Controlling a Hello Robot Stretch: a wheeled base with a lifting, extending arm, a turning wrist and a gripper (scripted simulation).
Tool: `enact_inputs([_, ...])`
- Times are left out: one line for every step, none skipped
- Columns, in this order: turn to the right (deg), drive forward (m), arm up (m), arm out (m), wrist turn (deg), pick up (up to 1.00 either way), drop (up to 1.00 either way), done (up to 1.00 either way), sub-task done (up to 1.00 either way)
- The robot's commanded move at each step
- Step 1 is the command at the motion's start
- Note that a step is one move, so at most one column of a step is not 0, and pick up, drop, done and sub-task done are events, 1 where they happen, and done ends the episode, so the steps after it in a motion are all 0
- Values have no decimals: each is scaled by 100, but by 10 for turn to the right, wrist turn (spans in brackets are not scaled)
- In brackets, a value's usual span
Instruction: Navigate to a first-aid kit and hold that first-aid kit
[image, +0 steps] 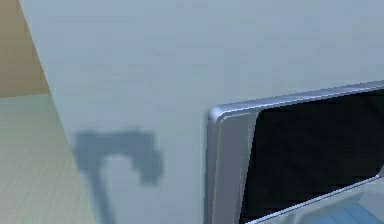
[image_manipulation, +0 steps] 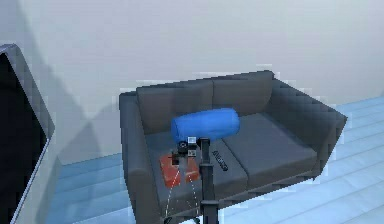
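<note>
A flat red case (image_manipulation: 170, 172), likely the first-aid kit, lies on the grey sofa's (image_manipulation: 290, 120) seat, in front of a blue bolster (image_manipulation: 205, 125). Your gripper (image_manipulation: 181, 155) shows at the case's far edge; you cannot tell whether it holds anything.

The arm (image_manipulation: 205, 190) partly hides the red thing (image_manipulation: 168, 171).

Matt cloth sofa (image_manipulation: 240, 95); glossy screen (image: 315, 150) (silvery metal-look frame (image: 222, 170)).
</note>
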Motion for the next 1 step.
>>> enact_inputs([0, 0, 0, 0, 450, 0, 0, 0, 0])
